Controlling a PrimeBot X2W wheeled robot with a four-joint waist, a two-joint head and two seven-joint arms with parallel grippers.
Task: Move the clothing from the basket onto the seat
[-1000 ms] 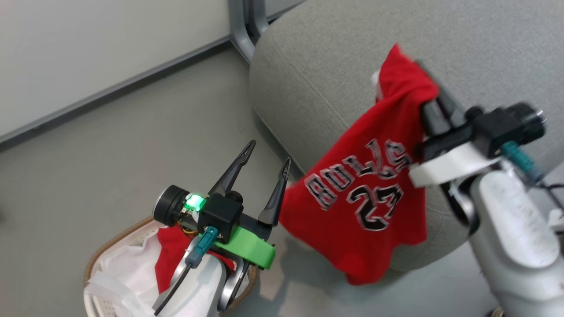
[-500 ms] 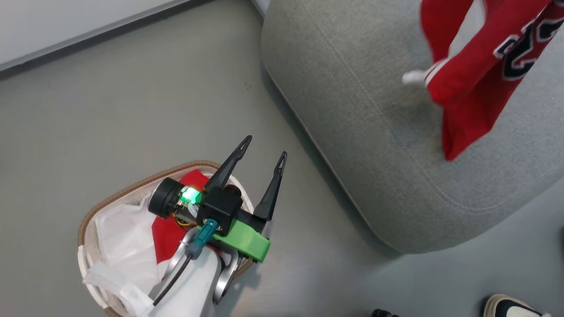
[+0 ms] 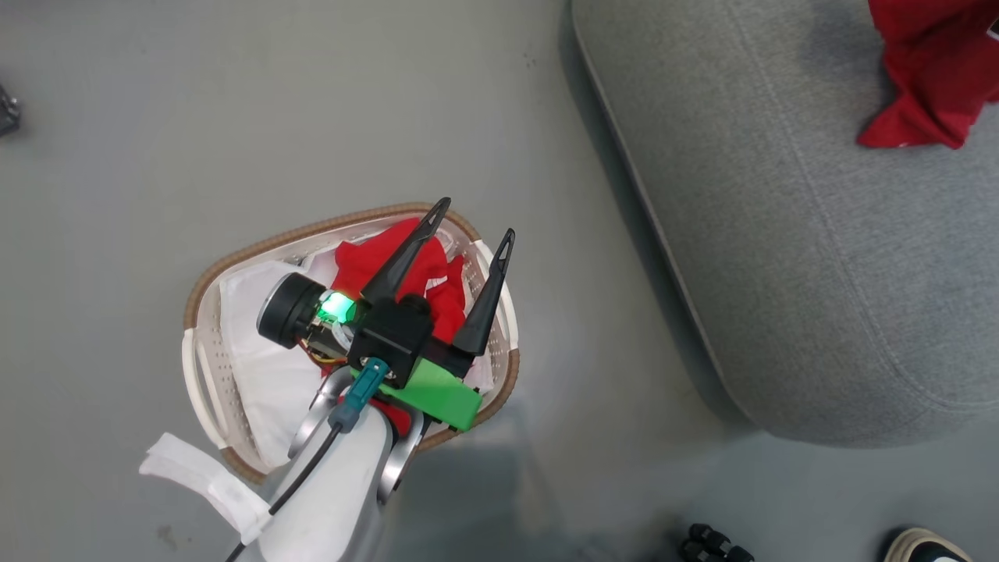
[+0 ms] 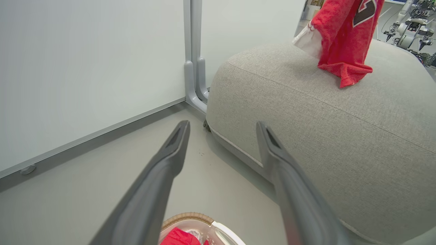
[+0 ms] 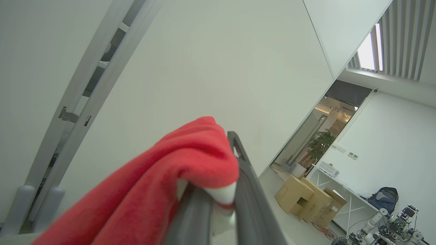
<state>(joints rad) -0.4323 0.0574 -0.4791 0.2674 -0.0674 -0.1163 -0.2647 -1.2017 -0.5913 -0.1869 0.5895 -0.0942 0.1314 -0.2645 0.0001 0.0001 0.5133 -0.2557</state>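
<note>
The cream basket (image 3: 312, 230) with a brown rim stands on the floor left of the grey seat (image 3: 780, 234). Red clothing (image 3: 425, 269) lies in it beside a white liner (image 3: 257, 367). My left gripper (image 3: 478, 217) hovers open and empty over the basket's right half; its wrist view has the fingers (image 4: 170, 160) spread toward the seat (image 4: 323, 112), with the basket rim (image 4: 185, 216) below. My right gripper (image 5: 229, 143) is shut on the red jersey (image 5: 163, 177). The jersey (image 4: 344, 37) hangs over the seat, its lower hem on the cushion, and reaches the head view's top right corner (image 3: 929, 70).
A white wall and a grey partition post (image 4: 194, 68) stand behind the seat. A shoe (image 3: 929, 546) and small dark wheels (image 3: 710, 542) sit at the bottom right on the floor. Bare grey floor surrounds the basket.
The head view has tilted down, bringing the basket to mid-picture. The jersey has gone from hanging off the seat's front side to over its top. My left gripper stays open.
</note>
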